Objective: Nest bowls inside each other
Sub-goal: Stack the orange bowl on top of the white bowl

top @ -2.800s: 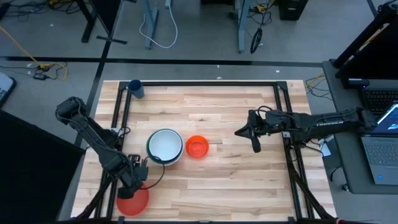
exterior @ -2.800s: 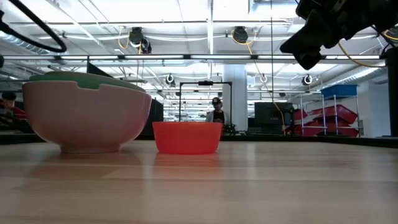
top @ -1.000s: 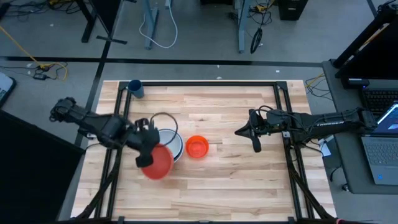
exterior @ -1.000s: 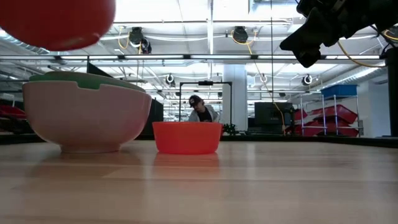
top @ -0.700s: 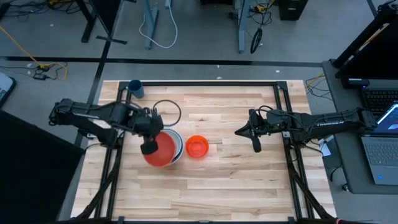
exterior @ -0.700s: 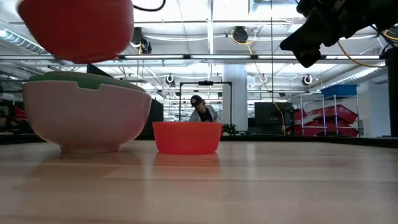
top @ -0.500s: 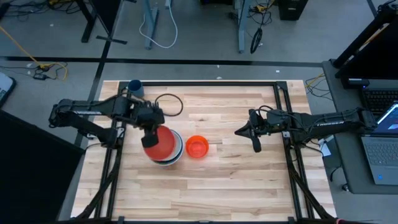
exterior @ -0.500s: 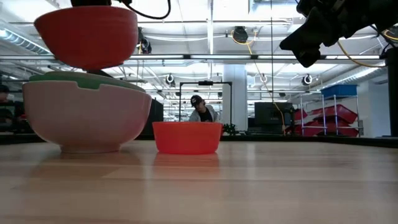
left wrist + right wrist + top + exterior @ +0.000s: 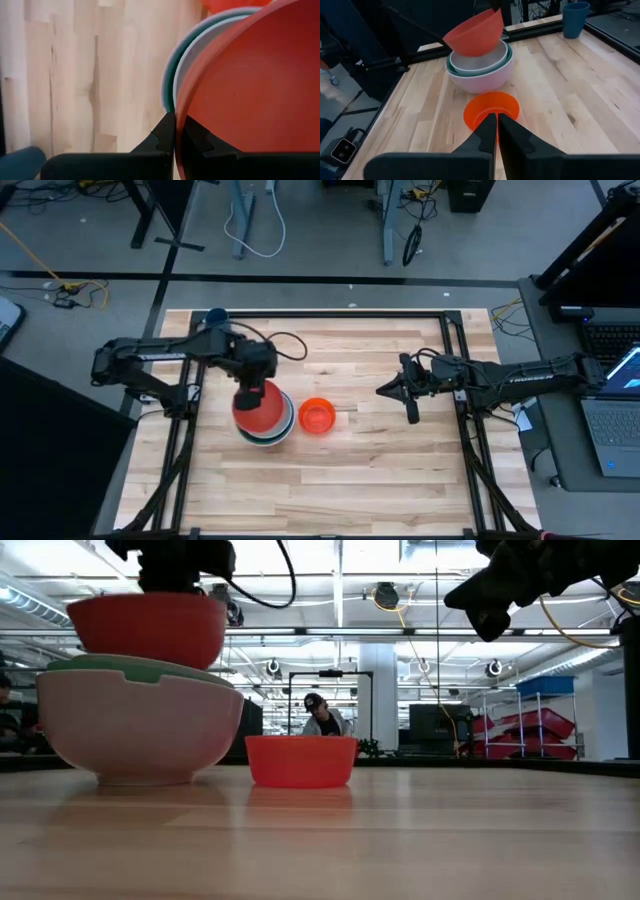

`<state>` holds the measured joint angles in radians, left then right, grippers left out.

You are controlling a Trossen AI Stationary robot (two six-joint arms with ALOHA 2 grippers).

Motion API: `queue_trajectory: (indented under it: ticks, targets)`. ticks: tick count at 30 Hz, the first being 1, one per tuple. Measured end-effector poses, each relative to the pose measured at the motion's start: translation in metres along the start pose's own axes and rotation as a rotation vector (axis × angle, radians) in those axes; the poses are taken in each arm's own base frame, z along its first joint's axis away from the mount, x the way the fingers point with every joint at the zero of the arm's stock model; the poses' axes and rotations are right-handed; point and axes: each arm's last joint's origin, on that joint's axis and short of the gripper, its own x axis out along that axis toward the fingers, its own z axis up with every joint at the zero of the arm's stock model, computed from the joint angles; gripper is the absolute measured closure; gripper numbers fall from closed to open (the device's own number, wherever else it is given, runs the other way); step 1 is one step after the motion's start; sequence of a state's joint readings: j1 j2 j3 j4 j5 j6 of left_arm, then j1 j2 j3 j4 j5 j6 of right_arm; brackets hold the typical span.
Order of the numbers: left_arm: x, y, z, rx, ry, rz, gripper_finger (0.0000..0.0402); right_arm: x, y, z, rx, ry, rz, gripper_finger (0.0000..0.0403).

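The red bowl (image 9: 475, 32) hangs tilted over a stack of bowls (image 9: 480, 65): a large white one outside, a green one in it, a smaller white one innermost. My left gripper (image 9: 175, 131) is shut on the red bowl, above the stack (image 9: 270, 428). In the low view the red bowl's (image 9: 148, 628) base sits behind the green rim (image 9: 140, 665); whether it rests there I cannot tell. The small orange-red bowl (image 9: 317, 416) stands on its base right of the stack. My right gripper (image 9: 383, 392) hovers shut over the table's right half, holding nothing. My left gripper pinches the red bowl's rim (image 9: 179, 107) on its far side, one finger inside the bowl and one outside. The fingers come from above, pointing down. The bowl hangs tilted below them, its base over the stack's opening.
A dark blue cup (image 9: 216, 320) stands at the far left corner. A black frame (image 9: 330, 315) runs around the wooden tabletop. Bare wood lies near and to the right of the orange-red bowl (image 9: 491, 107). A person (image 9: 322, 715) shows in the room behind.
My left gripper has carried the red bowl from the stack's near left side toward the far edge and right, over the stack, and down. The wrist has rolled. The bowl, earlier high above the stack, now has its base down at the stack's rim.
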<state>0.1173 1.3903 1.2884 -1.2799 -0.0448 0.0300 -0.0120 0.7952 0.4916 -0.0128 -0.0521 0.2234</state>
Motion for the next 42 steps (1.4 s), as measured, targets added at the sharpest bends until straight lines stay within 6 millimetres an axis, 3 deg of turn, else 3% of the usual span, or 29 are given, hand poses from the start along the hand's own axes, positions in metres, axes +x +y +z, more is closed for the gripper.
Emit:
queue_trajectory:
  ticks: [14,22,33,42]
  targets:
    - [0.041,-0.003,0.024,0.070,0.115,-0.048,0.0401,0.000,0.000,0.001,0.026,-0.008,0.002,0.0403]
    - [0.043,-0.005,0.026,0.087,0.103,-0.091,0.0397,0.000,0.000,0.001,0.025,-0.010,0.002,0.0403]
    - [0.048,-0.004,0.027,0.064,0.086,-0.037,0.0318,0.000,0.000,0.001,0.015,-0.010,0.002,0.0403]
    - [0.023,0.011,0.021,-0.005,0.006,0.037,0.0303,0.001,0.001,0.004,-0.061,-0.040,0.007,0.0403]
